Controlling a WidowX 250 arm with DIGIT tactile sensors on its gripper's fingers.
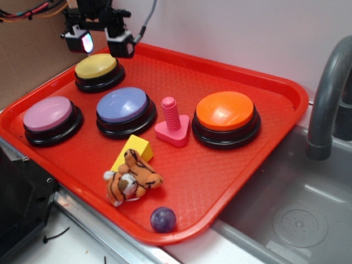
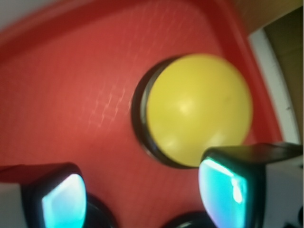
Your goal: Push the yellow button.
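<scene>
Hovering just above the yellow button (image 1: 96,66), the claw (image 1: 102,43) is spread wide, empty.

My hand (image 1: 104,45) is black, built of blocky, hard-edged parts. Each of my two fingers (image 1: 78,41) ends in a chunky black housing with pale grey or white casing on its outer side. Set into the inner face of each is a glossy translucent pad; in the wrist view both pads (image 2: 223,192) glow cyan-turquoise with bright highlights, and in the exterior view one shows whitish with a pink tint. A grey cable (image 1: 147,19) curves up from behind my hand, and a bundle of red, orange and black wires (image 1: 30,10) runs across the top left corner.
</scene>
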